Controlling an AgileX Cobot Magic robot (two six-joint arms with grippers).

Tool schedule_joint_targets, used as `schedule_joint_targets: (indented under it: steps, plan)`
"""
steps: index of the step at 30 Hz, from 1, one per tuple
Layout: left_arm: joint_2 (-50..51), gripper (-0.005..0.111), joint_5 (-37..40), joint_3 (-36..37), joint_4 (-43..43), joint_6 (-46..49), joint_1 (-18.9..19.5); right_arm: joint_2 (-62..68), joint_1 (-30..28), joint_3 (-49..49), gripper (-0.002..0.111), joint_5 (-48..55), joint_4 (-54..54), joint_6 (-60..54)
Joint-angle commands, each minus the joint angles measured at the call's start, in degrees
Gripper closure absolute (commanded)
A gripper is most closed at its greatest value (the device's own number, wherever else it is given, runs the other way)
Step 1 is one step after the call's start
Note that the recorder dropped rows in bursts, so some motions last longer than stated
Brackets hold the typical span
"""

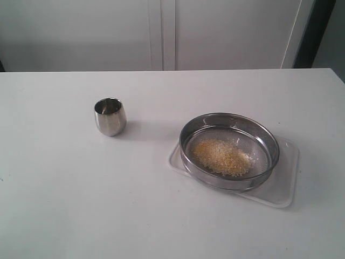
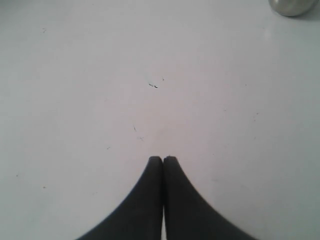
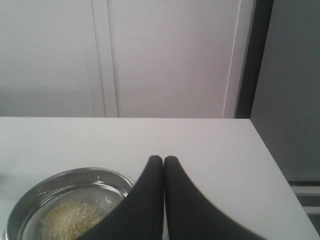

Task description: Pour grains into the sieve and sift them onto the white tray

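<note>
The round metal sieve (image 1: 230, 151) rests on the white tray (image 1: 284, 186) at the right of the table. A heap of yellow and pale grains (image 1: 221, 156) lies on its mesh. In the right wrist view the sieve (image 3: 30, 200) and the grains (image 3: 65, 220) show beside my right gripper (image 3: 163, 159), which is shut on nothing and held above the table. My left gripper (image 2: 163, 159) is shut and empty over bare table. Neither arm appears in the exterior view.
A small rounded steel cup (image 1: 110, 116) stands upright at the middle left, apart from the tray; its edge (image 2: 292, 6) shows in the left wrist view. White cabinet doors (image 1: 161, 32) stand behind the table. The table's right edge (image 3: 272, 165) is near the right gripper.
</note>
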Motion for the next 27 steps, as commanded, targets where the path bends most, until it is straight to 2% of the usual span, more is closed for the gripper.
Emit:
schedule_joint_targets:
  steps: [1,5,16,27]
  plan:
    - [-0.3,0.107,0.2,0.6,-0.7,0.0,0.2,5.0,-0.1,-2.8,0.108,-0.2,-0.3,-0.3]
    - [-0.3,0.107,0.2,0.6,-0.7,0.0,0.2,5.1,-0.1,-2.8,0.108,-1.0,0.2,-0.3]
    - [-0.3,0.107,0.2,0.6,-0.7,0.0,0.2,6.3,-0.1,-3.3,0.108,4.9,0.9,1.0]
    - [-0.3,0.107,0.2,0.6,-0.7,0.0,0.2,21.3,-0.1,-11.2,0.108,13.6,5.3,0.5]
